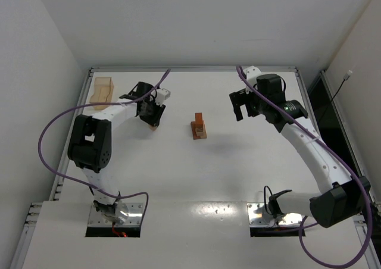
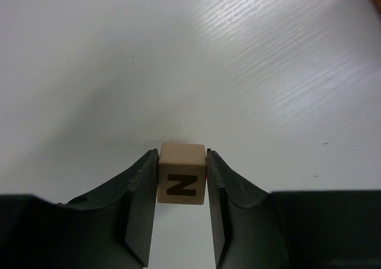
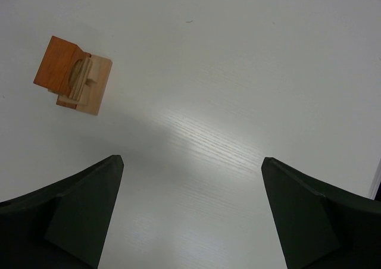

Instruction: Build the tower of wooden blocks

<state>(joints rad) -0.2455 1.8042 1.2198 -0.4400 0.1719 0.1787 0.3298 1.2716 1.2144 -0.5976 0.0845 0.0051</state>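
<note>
The left tool point(image 2: 181, 156) is closed partway on a light tan wooden cube point(image 2: 181, 180), one dark finger flat against each side face. The cube sits right at the fingertips. Whether it is resting on the white desk point(image 1: 178, 180) or has just cleared it cannot be told from the wrist view.

The right tool point(image 3: 191, 160) stands wide open and holds nothing, with only bare desk between its fingers.

The rest of the task's pieces form a partly built stack of reddish-brown and light tan wooden blocks point(image 1: 199, 127) near the middle of the desk. From the loaded left tool point(image 1: 153, 117) the stack lies to the robot's right, at nearly the same depth on the desk, so the carry looks mostly sideways. The stack's long axis runs away from the arm bases. It lies between the two tools, about as near to the right tool point(image 1: 241, 109) as to the left, but only the left one carries a block.

The cube's facing side bears one bold dark letter. It reads as a Z, or an N on its side. No other writing is legible. A translucent amber box point(image 1: 102, 90) sits at the far left corner, apart from the blocks.
</note>
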